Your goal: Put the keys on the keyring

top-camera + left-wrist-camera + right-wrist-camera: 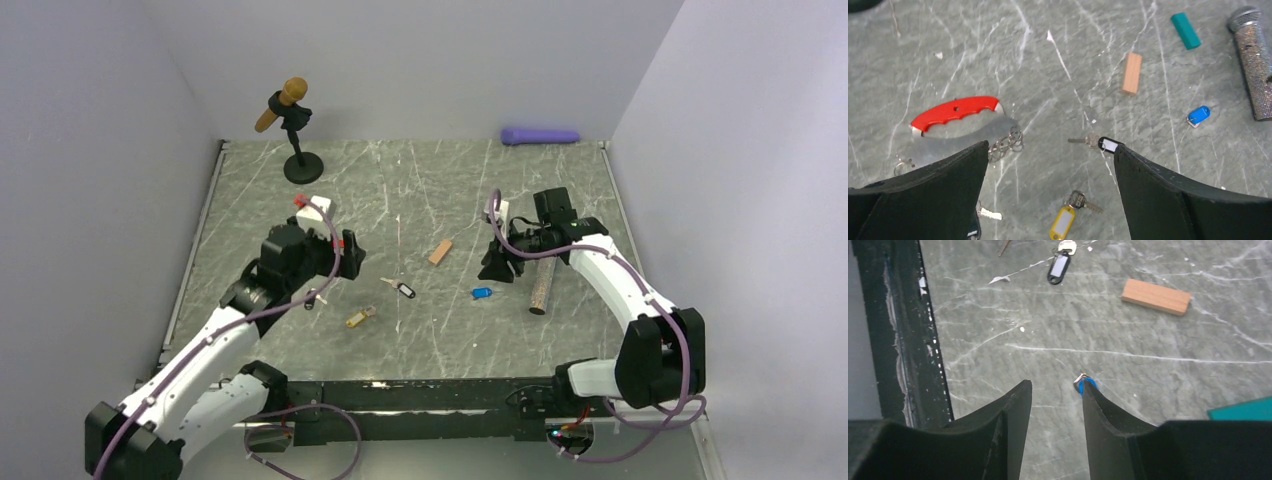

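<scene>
The keyring, a curved red clip (955, 111) on a bunched silver chain (1005, 142), lies on the marble table just ahead of my left gripper's left finger. Its red clip (352, 243) also shows from above. The yellow-tagged key (1063, 222) (360, 318) lies below the wide gap of my open left gripper (1051, 147) (318, 292). Beside that gripper's right fingertip is the black-tagged key (1108, 145) (403, 289) (1058, 265). Another black-tagged key (988, 214) pokes out by the left finger. My right gripper (1055, 385) (497, 268) hangs open and empty, with the blue-tagged key (1087, 382) (482, 293) (1198, 115) peeking past its right fingertip.
A tan block (440, 252) (1131, 73) (1155, 296) lies mid-table, with a teal block (1185, 31) (1243, 410) by the right arm. A glittery microphone (541, 285) (1254, 60) lies to the right. A microphone stand (295, 130) and a purple object (540, 136) stand at the back.
</scene>
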